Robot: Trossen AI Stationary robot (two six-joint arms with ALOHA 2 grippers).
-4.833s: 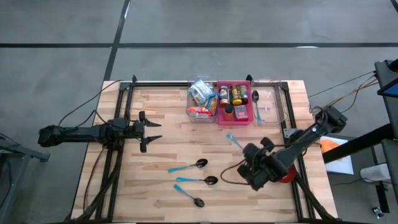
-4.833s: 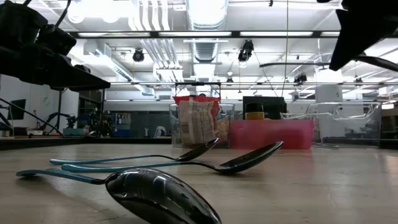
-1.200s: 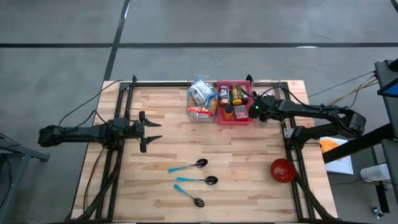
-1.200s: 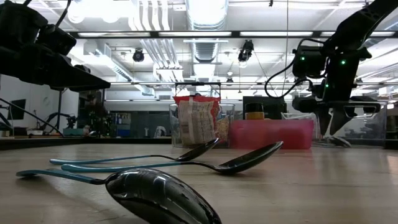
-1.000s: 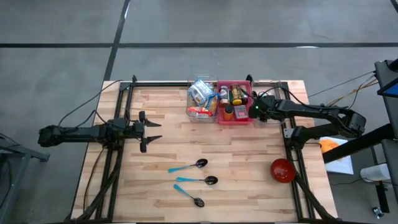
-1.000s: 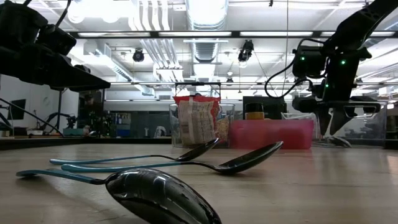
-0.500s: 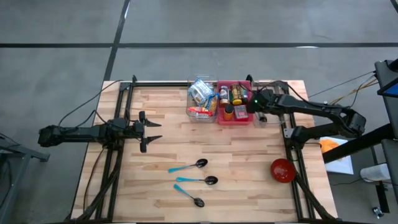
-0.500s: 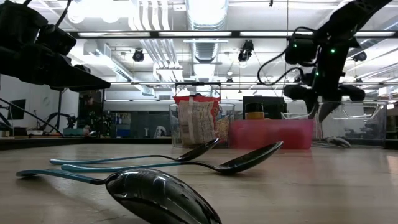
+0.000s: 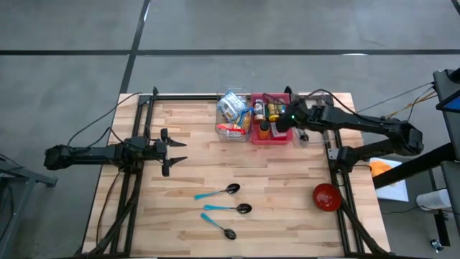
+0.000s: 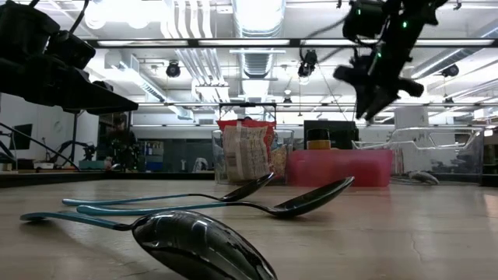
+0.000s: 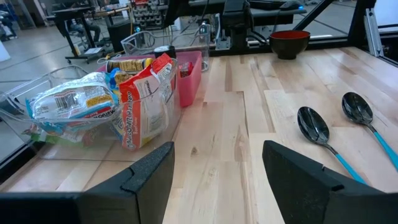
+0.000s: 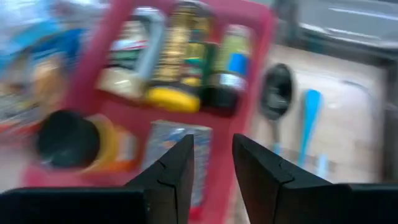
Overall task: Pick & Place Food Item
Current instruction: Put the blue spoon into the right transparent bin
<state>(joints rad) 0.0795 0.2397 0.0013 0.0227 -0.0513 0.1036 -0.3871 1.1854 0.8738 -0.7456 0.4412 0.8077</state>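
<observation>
Jaws of the right gripper (image 9: 282, 122) stand narrowly parted, holding nothing, above the pink bin (image 9: 282, 137).
Food jars (image 12: 180, 59) sit inside that bin, next to the clear bin of snack bags (image 11: 146, 102); the left gripper (image 9: 175, 152) waits with its fingers spread and empty at the table's left side.

Three spoons (image 9: 224, 209) lie mid-table, a bowl (image 9: 325, 196) to their right, bins (image 9: 271, 119) behind.
</observation>
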